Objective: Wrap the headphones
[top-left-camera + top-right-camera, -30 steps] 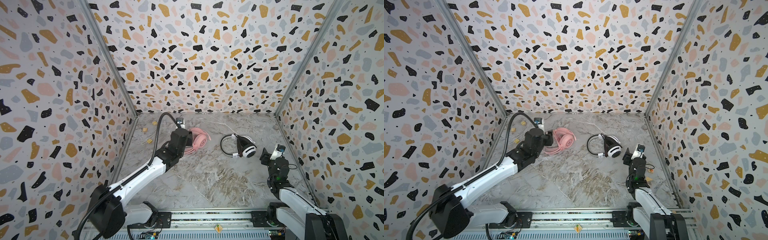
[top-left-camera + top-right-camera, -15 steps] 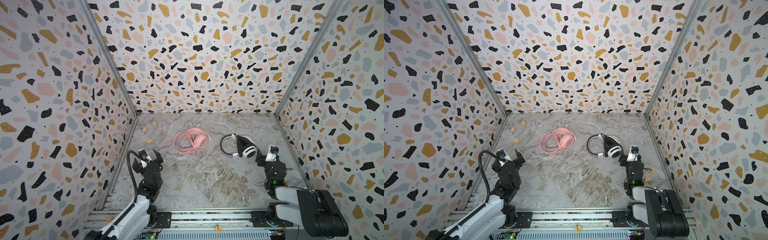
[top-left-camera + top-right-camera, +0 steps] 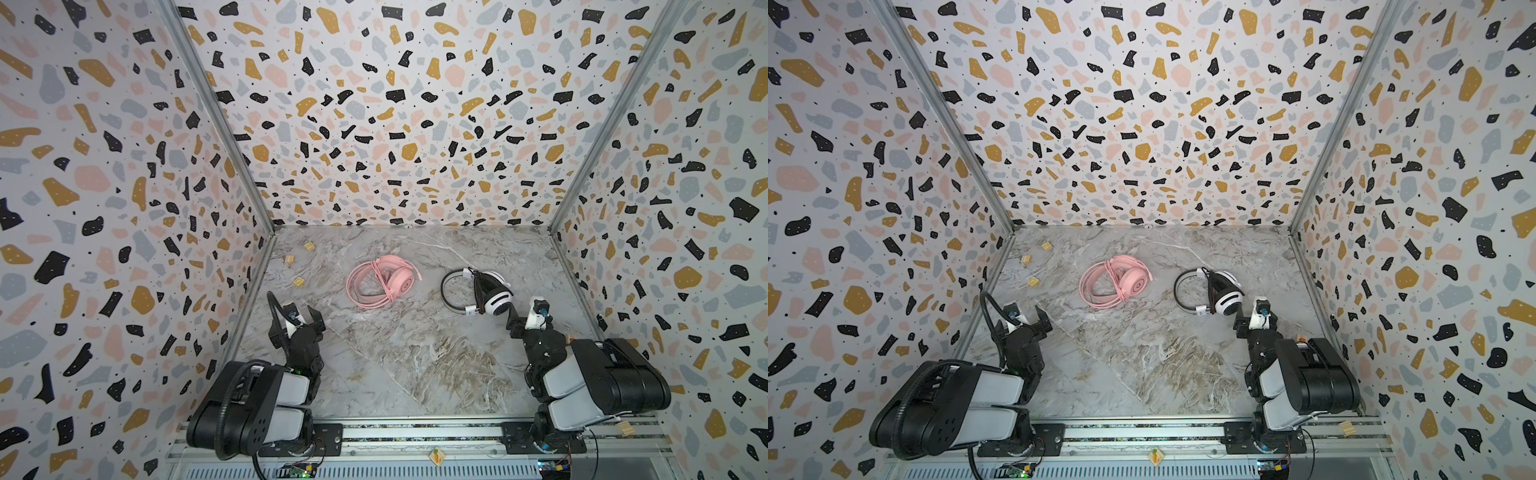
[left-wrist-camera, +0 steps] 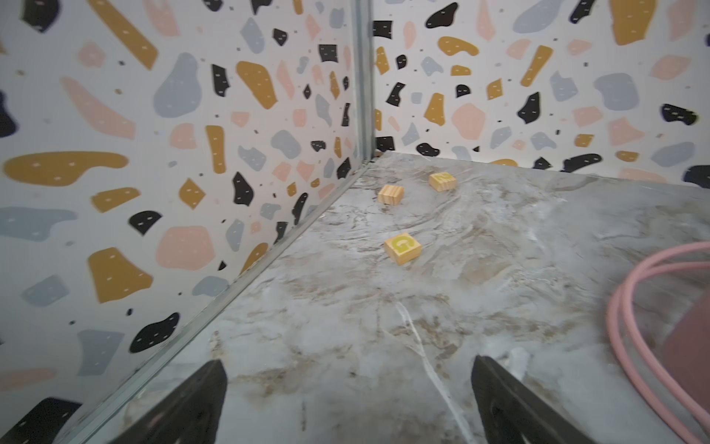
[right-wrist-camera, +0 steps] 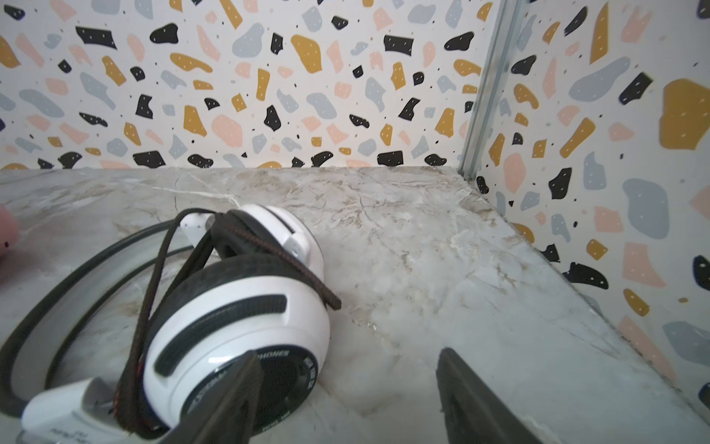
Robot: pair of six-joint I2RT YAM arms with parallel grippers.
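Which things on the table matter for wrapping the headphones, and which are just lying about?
For the job:
pink headphones
white-and-black headphones

Lying about, near the left wall:
lettered wooden block
plain wooden block
third wooden block

Pink cable: in the left wrist view the thin pink cable (image 4: 630, 326) of the all-pink over-ear headset (image 3: 380, 282) runs off the edge; the dull pink shape (image 4: 687, 346) beside it is blurred.
Left arm's end: the left claw (image 4: 347, 361) shows only its black fingertips (image 4: 199, 396); the rest is cropped.
White headset: in the right wrist view the white-and-black over-ear headset (image 5: 238, 307) loses its headband to the edge, and the right claw (image 5: 349, 353) covers part of its ear-cup lettering.
Cubes: the small wooden cubes (image 3: 299, 281) are too small to read in both top views.
Rail tag: the pale tag (image 3: 436, 456) bears an orange mark too small to tell.
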